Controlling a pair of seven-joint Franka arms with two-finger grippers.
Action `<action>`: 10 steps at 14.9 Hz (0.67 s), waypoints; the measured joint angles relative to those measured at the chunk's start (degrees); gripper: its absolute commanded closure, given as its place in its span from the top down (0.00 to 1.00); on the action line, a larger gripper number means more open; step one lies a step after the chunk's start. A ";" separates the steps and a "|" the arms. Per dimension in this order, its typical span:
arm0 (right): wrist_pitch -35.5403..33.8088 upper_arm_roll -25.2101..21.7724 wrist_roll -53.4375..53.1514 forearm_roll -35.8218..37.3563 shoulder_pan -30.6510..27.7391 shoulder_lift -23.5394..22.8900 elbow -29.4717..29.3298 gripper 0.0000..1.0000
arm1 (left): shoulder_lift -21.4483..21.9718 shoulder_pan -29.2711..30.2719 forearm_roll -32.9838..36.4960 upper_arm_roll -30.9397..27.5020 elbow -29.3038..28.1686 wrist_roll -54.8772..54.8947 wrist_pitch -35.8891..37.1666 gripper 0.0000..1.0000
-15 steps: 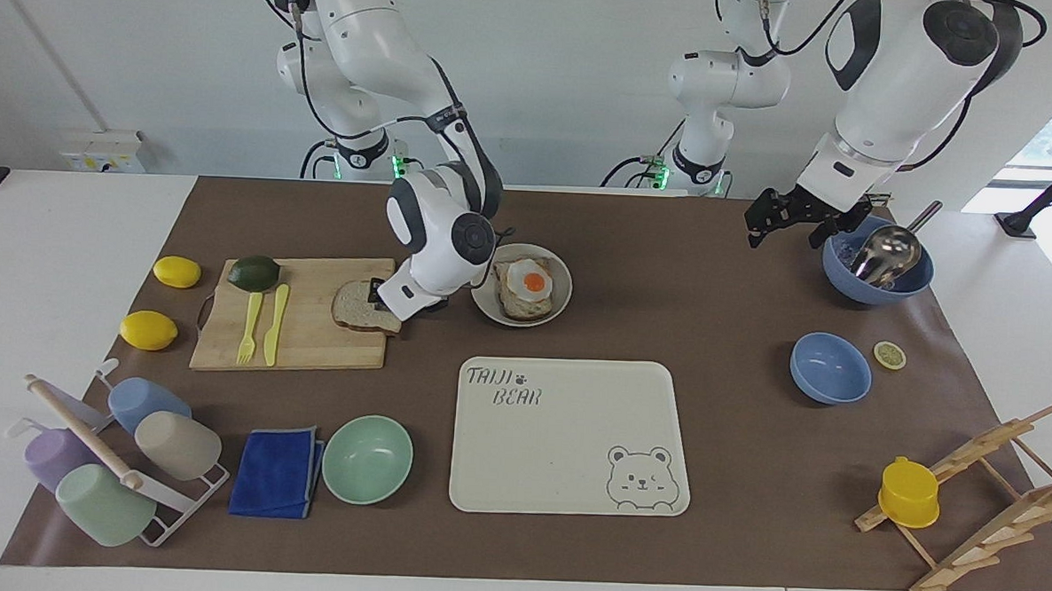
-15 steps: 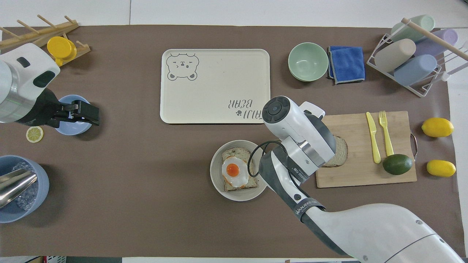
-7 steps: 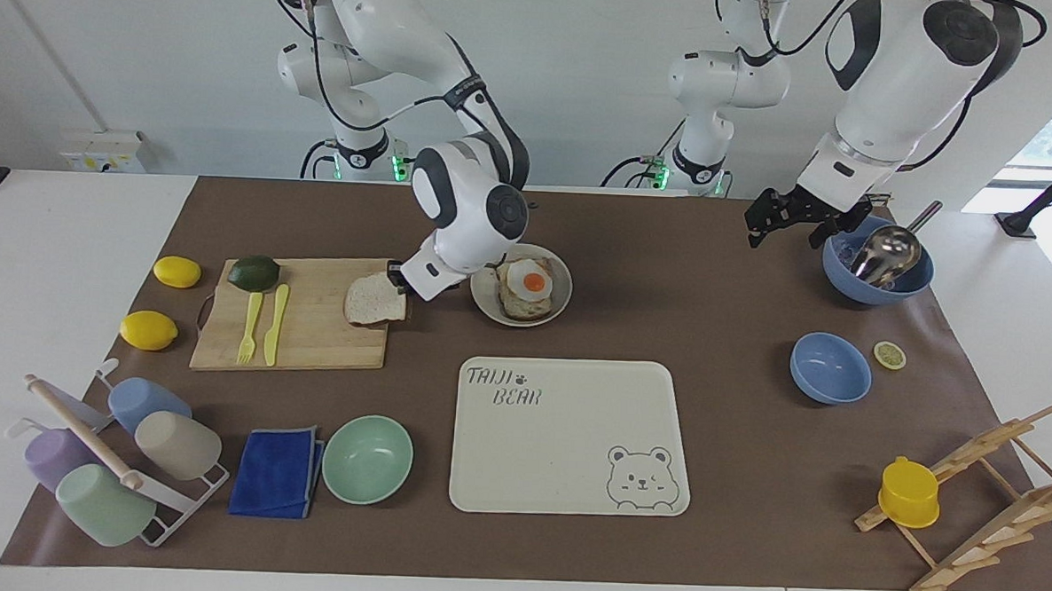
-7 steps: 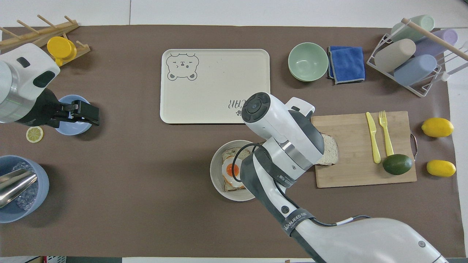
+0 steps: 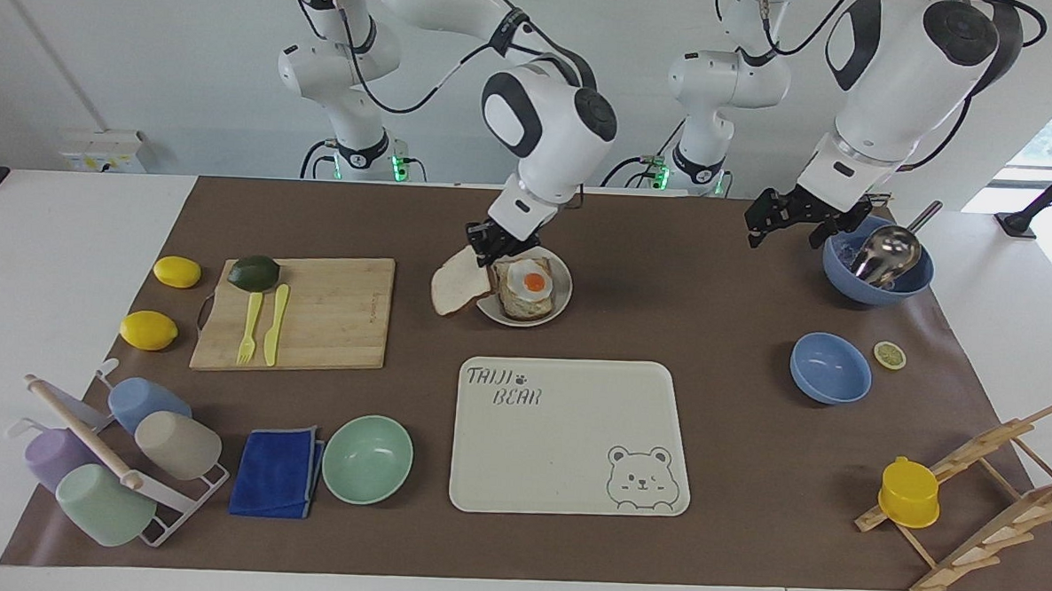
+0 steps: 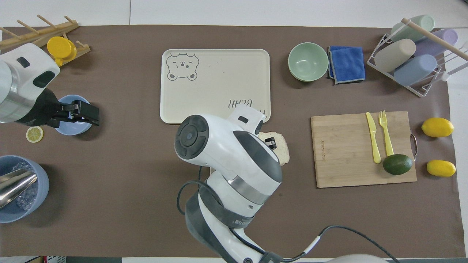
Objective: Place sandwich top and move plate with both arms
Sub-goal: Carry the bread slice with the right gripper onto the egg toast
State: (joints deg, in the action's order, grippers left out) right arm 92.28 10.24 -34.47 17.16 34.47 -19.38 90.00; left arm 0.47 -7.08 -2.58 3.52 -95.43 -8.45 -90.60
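The right claw [image 5: 491, 246] is now pinching the sandwich top [image 5: 455, 287] in the air at the plate [image 5: 563, 304] edge, at about nine o'clock of the fried egg [image 5: 532, 282] in the facing view; half a second ago the slice was just clearing the cutting board [image 5: 323, 311], which is now carrying only the fork, knife and avocado. The slice is hanging tilted, not touching the egg. The left claw [image 5: 785, 216] is still waiting, fingers spread, over the worktop [image 5: 687, 276] beside the blue bowl holding the ladle [image 5: 883, 254].
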 measured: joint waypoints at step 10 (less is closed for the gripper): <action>10.79 0.09 -8.04 -2.38 3.70 -3.00 6.18 0.00 | 0.00 0.46 0.00 -0.14 0.00 -0.01 0.00 1.00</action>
State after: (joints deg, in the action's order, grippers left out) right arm 103.07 10.32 -42.51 14.78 38.17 -22.38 96.18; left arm 0.47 -6.62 -2.58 3.38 -95.43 -8.46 -90.60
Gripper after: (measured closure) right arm 0.925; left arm 0.000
